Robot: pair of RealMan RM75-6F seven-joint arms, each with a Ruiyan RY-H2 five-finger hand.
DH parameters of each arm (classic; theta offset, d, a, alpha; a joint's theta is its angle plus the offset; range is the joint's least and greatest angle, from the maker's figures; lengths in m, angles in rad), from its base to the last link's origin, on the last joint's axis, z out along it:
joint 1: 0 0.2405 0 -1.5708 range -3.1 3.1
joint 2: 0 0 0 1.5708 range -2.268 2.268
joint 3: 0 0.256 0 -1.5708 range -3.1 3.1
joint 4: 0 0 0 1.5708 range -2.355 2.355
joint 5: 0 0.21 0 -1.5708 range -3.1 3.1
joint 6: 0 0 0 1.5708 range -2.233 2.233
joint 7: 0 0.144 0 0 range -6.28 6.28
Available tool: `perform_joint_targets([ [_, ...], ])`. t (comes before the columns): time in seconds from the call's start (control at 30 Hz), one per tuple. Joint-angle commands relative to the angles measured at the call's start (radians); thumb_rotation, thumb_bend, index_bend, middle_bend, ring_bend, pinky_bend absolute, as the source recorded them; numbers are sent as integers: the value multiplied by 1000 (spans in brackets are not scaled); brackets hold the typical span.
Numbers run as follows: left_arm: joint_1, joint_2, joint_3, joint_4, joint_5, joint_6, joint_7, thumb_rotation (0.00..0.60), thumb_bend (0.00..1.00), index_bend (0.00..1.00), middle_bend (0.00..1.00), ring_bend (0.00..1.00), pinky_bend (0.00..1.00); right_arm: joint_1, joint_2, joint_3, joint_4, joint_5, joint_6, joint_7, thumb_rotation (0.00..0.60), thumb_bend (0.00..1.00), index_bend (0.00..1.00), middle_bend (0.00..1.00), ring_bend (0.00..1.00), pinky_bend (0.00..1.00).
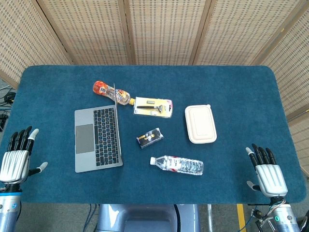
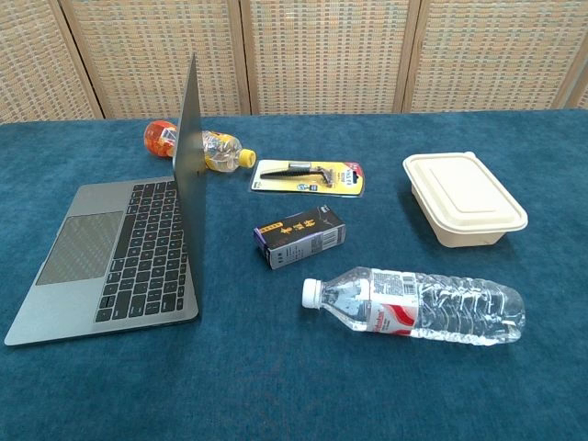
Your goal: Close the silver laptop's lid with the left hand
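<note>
Blue table (image 1: 241,87) | silver laptop (image 1: 96,137) right of left hand (image 1: 17,157), lid upright, hinge on right side | both hands empty, fingers spread; right hand (image 1: 268,174) parked clear.

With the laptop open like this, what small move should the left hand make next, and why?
Probably the left hand should lift and travel right, over the keyboard toward the upright lid of the silver laptop. The hand rests open at the table's near left edge, apart from the laptop, and the lid stands about vertical, so nothing can push it down yet.
</note>
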Motion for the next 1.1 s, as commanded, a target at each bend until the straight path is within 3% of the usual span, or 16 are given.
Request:
perform_joint_targets([
  [0.03,0,1,-1,1,-1,-1,-2,600,47,0,0,0,0,0,-1,0,0,0,0,-2,600,49,0,0,0,0],
  [1.1,-6,-2,11,3,21,-6,2,600,98,0,0,0,0,4,-4,2,6,7,-8,-2,600,51,0,0,0,0],
])
